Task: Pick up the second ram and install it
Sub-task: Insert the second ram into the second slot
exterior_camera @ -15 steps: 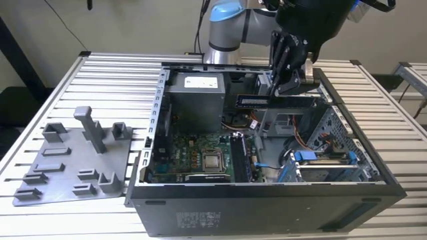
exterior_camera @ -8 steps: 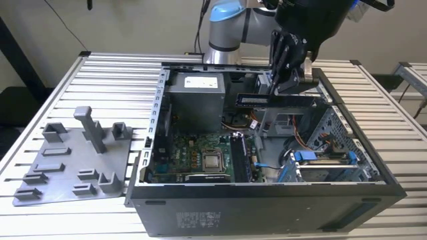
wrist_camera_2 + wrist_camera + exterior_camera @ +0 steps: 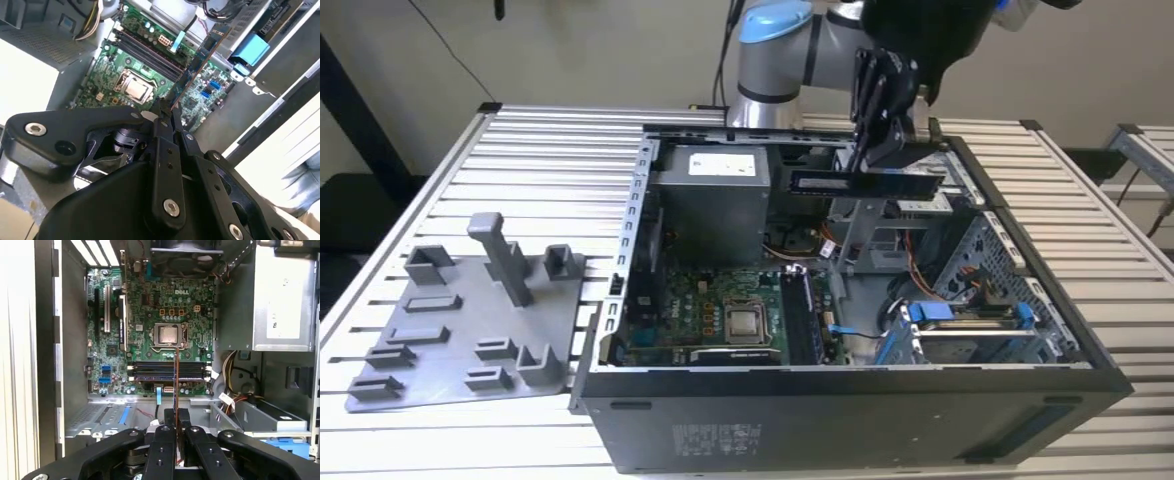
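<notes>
Claw (image 3: pixel 889 166) clamped on one second ram (image 3: pixel 821 182), above one open computer case (image 3: pixel 854 420).

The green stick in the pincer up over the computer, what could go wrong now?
The pincer is shut on the second ram, high over the open case. If it slips, it could drop onto the motherboard. In the first wrist view the ram looks crosswise to the memory slots, so pressed down like this it might miss or bend.

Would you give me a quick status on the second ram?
Gripper shut on the second ram, above the open case. Not yet in the memory slots. No obstruction seen below it.
</notes>
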You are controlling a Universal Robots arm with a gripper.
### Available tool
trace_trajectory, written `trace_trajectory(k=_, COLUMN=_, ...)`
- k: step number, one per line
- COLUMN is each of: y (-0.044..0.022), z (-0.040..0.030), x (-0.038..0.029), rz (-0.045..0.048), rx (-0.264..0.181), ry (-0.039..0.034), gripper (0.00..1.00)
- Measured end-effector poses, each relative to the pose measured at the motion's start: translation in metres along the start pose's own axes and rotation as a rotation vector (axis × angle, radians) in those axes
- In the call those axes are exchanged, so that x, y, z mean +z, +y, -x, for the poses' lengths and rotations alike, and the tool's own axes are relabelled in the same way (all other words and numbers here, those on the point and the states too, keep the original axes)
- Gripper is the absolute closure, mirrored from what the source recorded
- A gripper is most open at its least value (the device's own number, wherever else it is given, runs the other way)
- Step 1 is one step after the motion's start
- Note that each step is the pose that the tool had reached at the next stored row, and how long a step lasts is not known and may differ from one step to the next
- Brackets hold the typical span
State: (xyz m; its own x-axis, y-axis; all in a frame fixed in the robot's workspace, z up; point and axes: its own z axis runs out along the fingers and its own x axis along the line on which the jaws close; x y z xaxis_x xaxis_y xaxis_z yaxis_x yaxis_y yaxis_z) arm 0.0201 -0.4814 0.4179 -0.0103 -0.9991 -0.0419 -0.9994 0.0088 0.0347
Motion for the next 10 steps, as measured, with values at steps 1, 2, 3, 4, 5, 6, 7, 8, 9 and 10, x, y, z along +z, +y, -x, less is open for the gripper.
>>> trace_trajectory(k=1, y=0.0, z=0.0032, x=0.0002, rz=0.0, rx=0.0, ry=0.0002, gripper=0.86)
trace_trajectory(k=2, y=0.0001, z=0.0063, x=0.0004, rz=0.0, rx=0.0, ry=0.0, gripper=0.86)
trace_trajectory(k=3, y=0.0001, z=0.0094, x=0.0007, rz=0.0001, rx=0.0, ry=0.0001, gripper=0.86)
trace_trajectory(k=4, y=0.0002, z=0.0119, x=0.0009, rz=0.0, rx=0.0, ry=0.0, gripper=0.86)
trace_trajectory(k=5, y=0.0002, z=0.0142, x=0.0011, rz=0.0, rx=0.0, ry=0.0001, gripper=0.86)
trace_trajectory(k=6, y=0.0002, z=0.0163, x=0.0012, rz=0.0, rx=0.0, ry=0.0001, gripper=0.86)
trace_trajectory(k=7, y=0.0002, z=0.0179, x=0.0014, rz=0.0001, rx=0.0, ry=0.0001, gripper=0.86)
trace_trajectory(k=8, y=0.0002, z=0.0194, x=0.0016, rz=0.0, rx=0.0, ry=0.0, gripper=0.86)
trace_trajectory(k=9, y=0.0002, z=0.0206, x=0.0017, rz=0.0, rx=0.0, ry=0.0001, gripper=0.86)
trace_trajectory(k=10, y=0.0003, z=0.0218, x=0.0018, rz=0.0, rx=0.0, ry=0.0001, gripper=0.86)
